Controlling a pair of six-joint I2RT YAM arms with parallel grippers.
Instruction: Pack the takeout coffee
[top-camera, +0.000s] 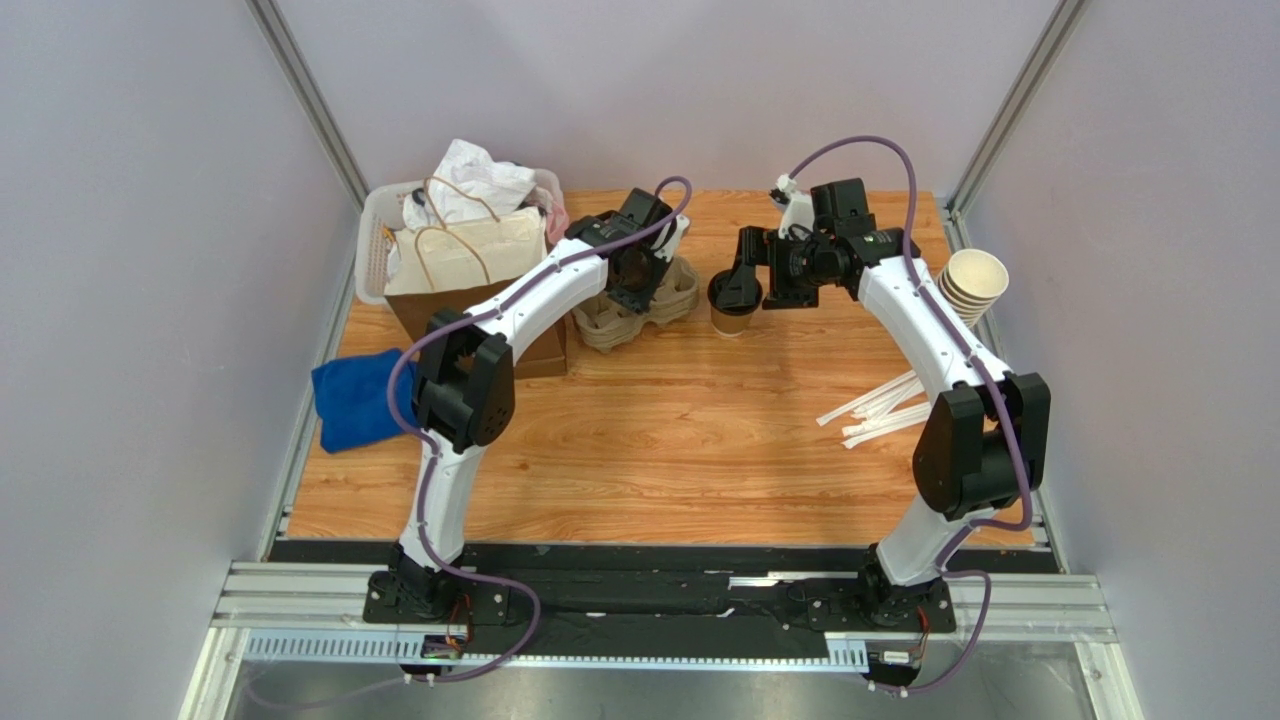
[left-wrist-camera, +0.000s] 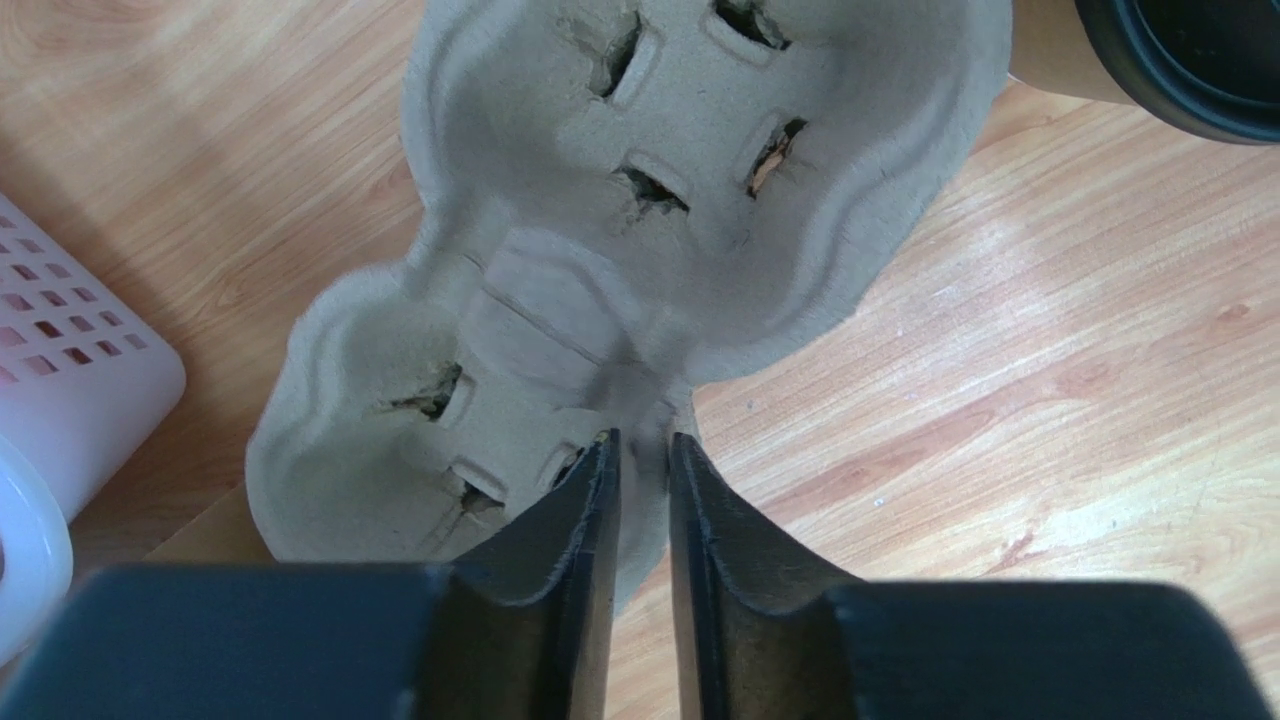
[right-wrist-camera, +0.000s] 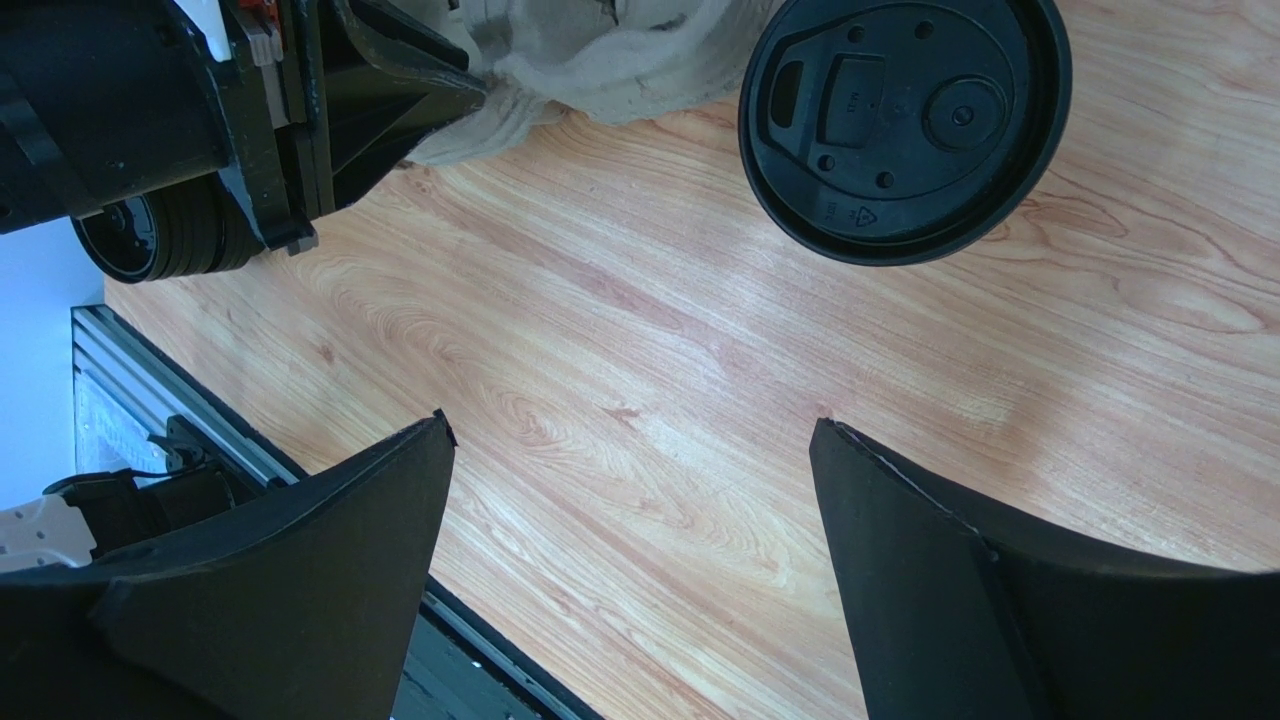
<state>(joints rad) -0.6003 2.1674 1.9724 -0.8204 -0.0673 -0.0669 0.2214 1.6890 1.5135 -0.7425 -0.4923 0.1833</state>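
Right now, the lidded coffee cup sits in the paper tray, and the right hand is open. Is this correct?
No. The coffee cup stands on the table beside the tray; the left wrist view shows both pockets empty. The right hand is open.

Directions taken from surface (top-camera: 661, 465) centre, top view. Centre through 6 o'clock: bare wood, free passage for either arm.

12 o'clock: pulp carrier (top-camera: 639, 318), with the left end effector (left-wrist-camera: 643, 447) pinching its rim. The takeout coffee (top-camera: 735, 305) stands just beside the carrier, at its 3 o'clock.

Right end effector (right-wrist-camera: 631, 425): jaws spread wide, bare wood between them, coffee lid ahead of the tips.

10 o'clock: paper bag (top-camera: 466, 270), white basket (top-camera: 373, 225).
9 o'clock: blue cloth (top-camera: 358, 399).
3 o'clock: white sticks (top-camera: 879, 408).
2 o'clock: cup stack (top-camera: 974, 282) at the edge.
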